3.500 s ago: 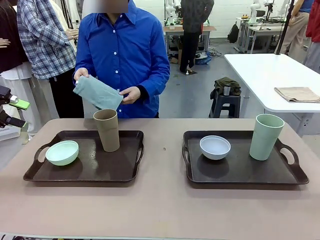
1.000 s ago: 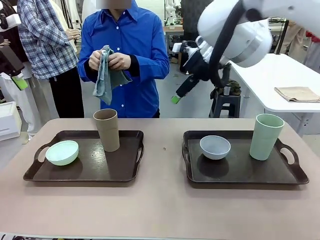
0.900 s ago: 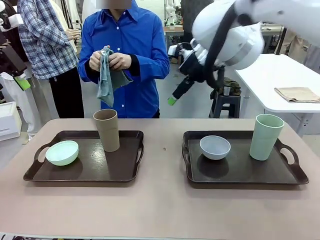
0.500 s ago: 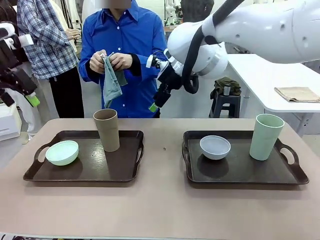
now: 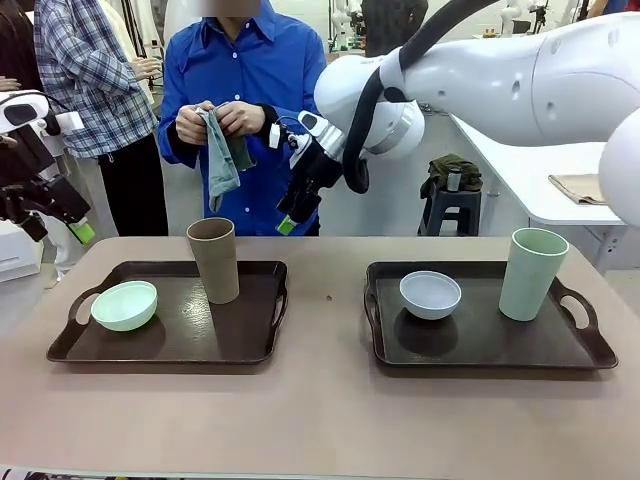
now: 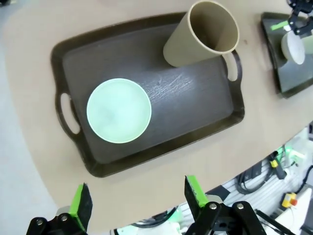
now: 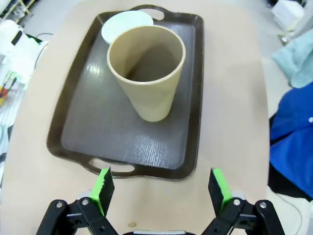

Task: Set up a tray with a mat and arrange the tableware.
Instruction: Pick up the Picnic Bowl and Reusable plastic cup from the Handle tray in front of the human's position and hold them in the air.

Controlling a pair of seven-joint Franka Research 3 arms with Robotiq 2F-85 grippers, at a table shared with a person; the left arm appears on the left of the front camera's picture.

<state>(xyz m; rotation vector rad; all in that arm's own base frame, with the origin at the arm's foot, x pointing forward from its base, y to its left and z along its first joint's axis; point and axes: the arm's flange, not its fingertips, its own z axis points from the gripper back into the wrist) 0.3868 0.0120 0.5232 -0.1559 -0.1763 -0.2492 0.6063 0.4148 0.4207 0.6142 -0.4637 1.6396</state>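
Teal cloth point(image 5: 222, 165) in person's hands point(image 5: 238, 118), front; left end effector point(image 6: 136, 196), right end effector point(image 7: 160, 188) wide, wrist views.

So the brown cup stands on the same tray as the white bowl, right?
Not quite. The brown cup stands on the same tray as the green bowl, as the front view shows. The white bowl sits on the other tray.

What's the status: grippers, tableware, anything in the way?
Left gripper, right gripper open, empty. Brown cup, green bowl on left tray; white bowl, green cup on right tray. Person's hands hold a cloth; no mat down.
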